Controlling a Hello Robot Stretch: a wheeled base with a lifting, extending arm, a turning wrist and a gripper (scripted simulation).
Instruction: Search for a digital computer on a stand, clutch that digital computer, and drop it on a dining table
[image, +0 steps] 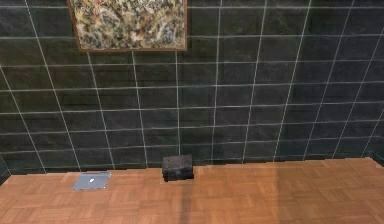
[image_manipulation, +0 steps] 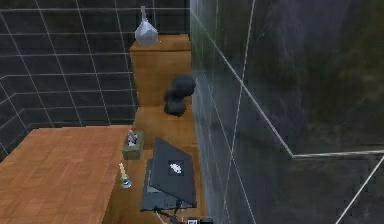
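Hand (image_manipulation: 180, 213) at bottom edge; dark laptop (image_manipulation: 168, 170) flat on wooden bench (image_manipulation: 150, 125) just beyond it. Farther beyond hand: small box (image_manipulation: 131, 146), dark statue (image_manipulation: 180, 95), grey vase (image_manipulation: 146, 28).

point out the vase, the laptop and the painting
vase (image_manipulation: 146, 31), arm side view, its round body
laptop (image_manipulation: 168, 175), arm side view, middle of its dark lid
painting (image: 128, 22), forward view, middle of the canvas

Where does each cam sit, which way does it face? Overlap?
Forward view: on the robot, facing ahead and down at a dark tiled wall, painting, small dark box on the floor; none of its body.
Arm side view: on the body, facing sideways at a wooden stand with laptop; maybe the gripper at bottom edge.
Shared: dark tiling, wood floor.
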